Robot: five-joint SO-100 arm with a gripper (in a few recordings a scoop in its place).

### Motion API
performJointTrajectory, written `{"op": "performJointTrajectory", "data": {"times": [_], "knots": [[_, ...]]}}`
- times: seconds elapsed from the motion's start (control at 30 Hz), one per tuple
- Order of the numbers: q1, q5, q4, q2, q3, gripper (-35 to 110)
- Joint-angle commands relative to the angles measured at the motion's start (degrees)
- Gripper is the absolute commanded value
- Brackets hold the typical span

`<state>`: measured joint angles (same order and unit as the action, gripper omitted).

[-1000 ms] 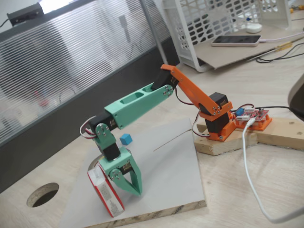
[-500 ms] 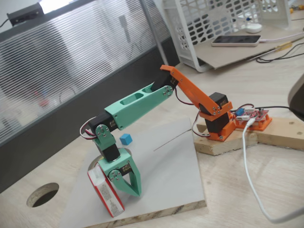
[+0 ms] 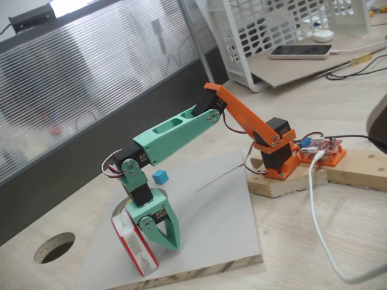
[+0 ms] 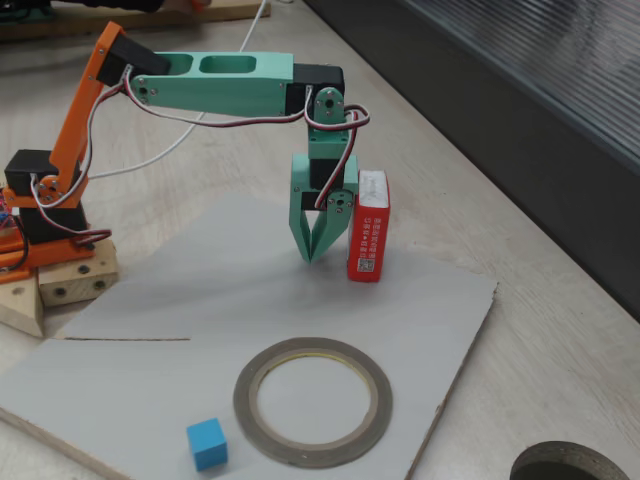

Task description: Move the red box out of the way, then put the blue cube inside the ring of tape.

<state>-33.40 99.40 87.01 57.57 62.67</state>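
While the red box [image 3: 134, 244] stands on edge at the near-left corner of the grey board [image 3: 211, 223] in a fixed view, the claw [image 3: 158, 232] is down beside it, its green fingers reaching to the board surface just right of the box; from this side the fingers look drawn nearly together, with the box outside them and touching or very close to the claw body — not clamped. The blue cube [image 3: 159, 176] sits loose on the board behind the arm, well apart from the claw. The ring of tape is mostly hidden by the arm here. In a fixed view from the opposite side, the red box [image 4: 368, 238] is upright on the board near its far edge, just right of the claw [image 4: 313, 245], whose tips meet in a narrow point on the board; I judge the claw closed on nothing and pressed against the box's side. The ring of tape [image 4: 313, 401] lies flat toward the near edge with its opening bare, and the blue cube [image 4: 207, 443] rests just outside it to the left. Judgement: step one looks nearly done — the box is already apart from the ring — while picking up the cube and placing it inside the ring is wholly left to do.
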Motion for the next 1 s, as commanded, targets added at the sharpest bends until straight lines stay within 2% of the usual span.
{"op": "performJointTrajectory", "data": {"times": [0.0,0.07,0.17,0.23,0.3,0.43,0.97], "knots": [[-0.88,0.97,0.00,1.67,-1.67,0],[-1.32,0.62,-8.26,1.76,-5.45,0],[-1.32,0.62,-36.74,0.62,-14.15,0],[-1.23,0.79,-52.21,0.62,-11.16,0],[-1.23,0.79,-59.06,1.05,-5.01,0],[-1.05,0.79,-60.21,1.58,1.05,0],[-0.88,1.05,-60.12,1.67,1.49,0]]}}
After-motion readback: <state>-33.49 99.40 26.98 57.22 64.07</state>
